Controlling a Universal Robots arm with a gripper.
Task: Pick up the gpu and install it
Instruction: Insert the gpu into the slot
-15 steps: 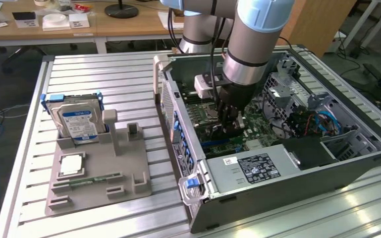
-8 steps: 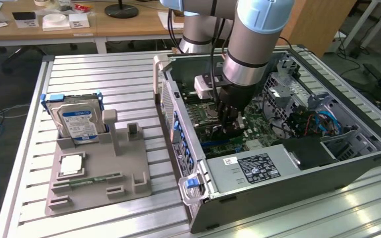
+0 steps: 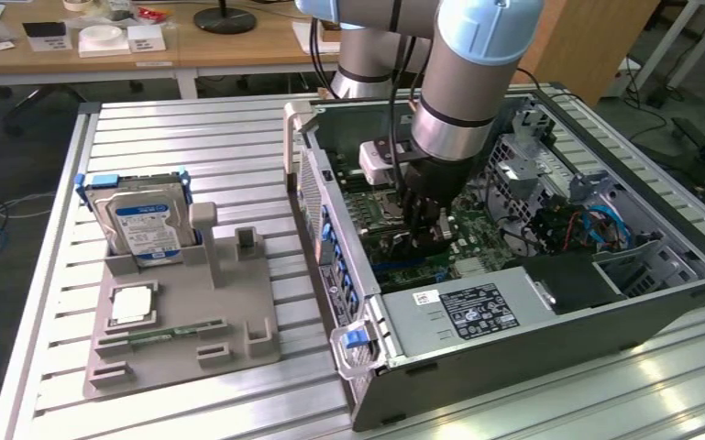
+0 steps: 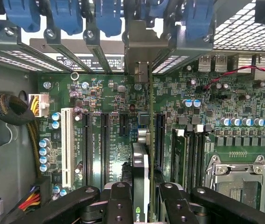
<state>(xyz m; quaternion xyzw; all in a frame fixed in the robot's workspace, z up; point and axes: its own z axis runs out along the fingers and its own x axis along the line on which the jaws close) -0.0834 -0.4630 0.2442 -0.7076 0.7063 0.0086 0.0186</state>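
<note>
bench (image 3: 205,137): slatted metal top, seen across the exterior view; everything below is carried on it.
PC case (image 3: 548,357): laid on its side with the side panel off, on the exterior view's right and centre; the interior is exposed.
arm (image 3: 475,73): entered from the top centre of the exterior view and pointed straight down into the case.
fixture tray (image 3: 181,348): grey, laid flat on the exterior view's left, well apart from the case wall.
motherboard (image 4: 109,98): green, seen flat on the case floor; black expansion slots and one white slot (image 4: 68,144) are run side by side on it.
power supply (image 3: 475,312): silver box with a black label, fitted at the near end of the case.
hard drive (image 3: 144,225): stood upright in the tray's rear holder, blue-white label faced to the camera.
hand (image 3: 424,240): lowered inside the case, just over the motherboard; black fingers (image 4: 120,205) are seen on either side of the card and clamped on it.
gpu (image 4: 140,163): held on edge between the fingers, in line with the black slots; the silver bracket end (image 4: 139,46) is met with the case's rear openings beneath the blue latches (image 4: 67,14). Whether it is fully seated cannot be told.
processor chip (image 3: 132,305): laid flat on the tray, in front of the drive.
memory stick (image 3: 162,335): laid in a tray groove, just in front of the chip.
</note>
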